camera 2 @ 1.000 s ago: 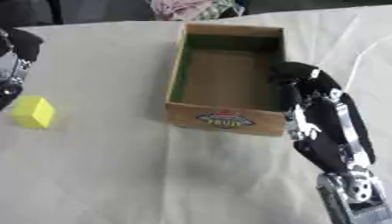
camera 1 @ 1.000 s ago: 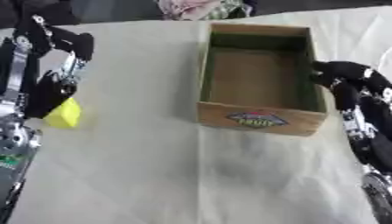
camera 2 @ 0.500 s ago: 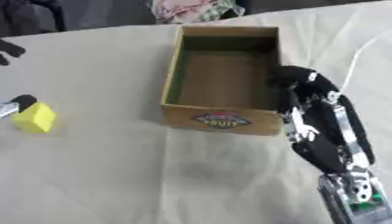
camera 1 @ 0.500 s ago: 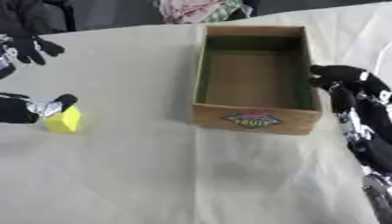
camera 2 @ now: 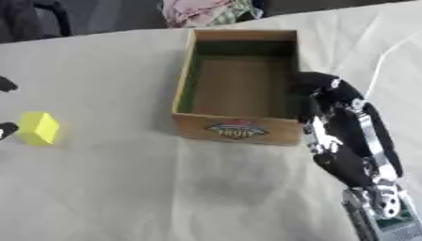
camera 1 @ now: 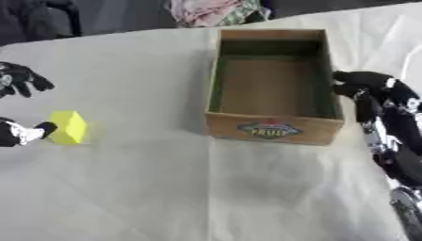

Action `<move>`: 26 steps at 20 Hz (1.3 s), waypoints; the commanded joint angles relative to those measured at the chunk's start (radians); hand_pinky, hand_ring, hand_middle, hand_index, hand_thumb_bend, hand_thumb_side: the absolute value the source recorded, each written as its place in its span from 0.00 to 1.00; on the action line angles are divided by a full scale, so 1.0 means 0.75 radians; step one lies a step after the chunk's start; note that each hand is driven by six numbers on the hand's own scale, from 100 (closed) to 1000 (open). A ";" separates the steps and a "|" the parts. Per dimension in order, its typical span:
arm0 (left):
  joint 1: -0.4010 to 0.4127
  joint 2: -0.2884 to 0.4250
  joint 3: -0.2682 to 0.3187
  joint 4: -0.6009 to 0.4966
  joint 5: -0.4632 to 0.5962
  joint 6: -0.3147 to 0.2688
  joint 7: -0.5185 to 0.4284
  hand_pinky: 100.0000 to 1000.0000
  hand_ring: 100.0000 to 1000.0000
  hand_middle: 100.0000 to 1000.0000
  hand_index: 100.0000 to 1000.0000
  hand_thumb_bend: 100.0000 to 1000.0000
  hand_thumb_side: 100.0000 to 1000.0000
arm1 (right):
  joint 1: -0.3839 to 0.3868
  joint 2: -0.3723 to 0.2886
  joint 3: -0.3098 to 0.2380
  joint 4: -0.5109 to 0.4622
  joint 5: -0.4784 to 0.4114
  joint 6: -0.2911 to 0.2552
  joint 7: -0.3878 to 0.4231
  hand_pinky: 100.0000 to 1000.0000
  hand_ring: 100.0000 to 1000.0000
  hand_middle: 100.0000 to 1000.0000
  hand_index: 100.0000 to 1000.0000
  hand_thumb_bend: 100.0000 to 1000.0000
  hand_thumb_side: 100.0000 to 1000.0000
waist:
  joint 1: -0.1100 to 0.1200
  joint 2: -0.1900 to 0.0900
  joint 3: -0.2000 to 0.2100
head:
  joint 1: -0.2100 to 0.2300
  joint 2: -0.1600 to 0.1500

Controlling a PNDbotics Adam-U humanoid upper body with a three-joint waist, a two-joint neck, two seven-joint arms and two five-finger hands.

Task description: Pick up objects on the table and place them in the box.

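Our open-topped wooden box (camera 1: 272,89) holds nothing. Our left hand (camera 1: 20,108) spreads open fingers (camera 1: 45,128) to the left of the small yellow block (camera 1: 68,127); right hand (camera 2: 317,89), fingers curled on nothing, hovers by the box's right wall.

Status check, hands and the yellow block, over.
Left hand open, thumb touching yellow block. Right hand curled at box right wall. Box empty. Path clear.

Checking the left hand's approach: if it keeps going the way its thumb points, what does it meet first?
Probably the yellow block. The left hand comes in from the table's left edge, its thumb tip right beside the block; touching or not, I cannot tell.
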 commanded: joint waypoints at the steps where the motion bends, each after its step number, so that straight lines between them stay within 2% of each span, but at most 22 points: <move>1: -0.034 0.021 0.000 0.072 -0.041 -0.013 0.005 0.69 0.67 0.69 0.82 0.27 0.23 | -0.008 -0.022 -0.005 -0.029 0.003 -0.002 -0.004 0.81 0.84 0.55 0.75 0.00 0.41 | -0.001 -0.026 -0.002 | 0.000 -0.003; 7: -0.100 -0.026 -0.045 0.228 -0.082 -0.050 0.007 0.69 0.68 0.70 0.83 0.28 0.22 | -0.008 -0.021 -0.001 -0.029 0.001 -0.004 -0.001 0.81 0.84 0.55 0.75 0.00 0.41 | -0.004 -0.028 -0.007 | 0.003 -0.004; 13: -0.160 -0.053 -0.090 0.297 -0.136 -0.100 -0.035 0.73 0.73 0.75 0.85 0.40 0.26 | -0.008 -0.018 0.000 -0.029 0.002 -0.005 0.000 0.81 0.84 0.55 0.75 0.00 0.41 | -0.007 -0.027 -0.014 | 0.010 -0.005; 21: -0.219 -0.094 -0.113 0.385 -0.212 -0.134 -0.070 0.73 0.74 0.75 0.85 0.35 0.23 | -0.006 -0.013 0.000 -0.029 0.005 -0.003 0.000 0.81 0.84 0.55 0.75 0.00 0.41 | -0.009 -0.025 -0.020 | 0.013 -0.006; 26: -0.249 -0.132 -0.122 0.439 -0.242 -0.149 -0.034 0.73 0.73 0.75 0.85 0.34 0.22 | -0.007 -0.007 0.003 -0.029 0.006 -0.001 0.001 0.81 0.84 0.55 0.75 0.00 0.41 | -0.013 -0.023 -0.022 | 0.015 -0.005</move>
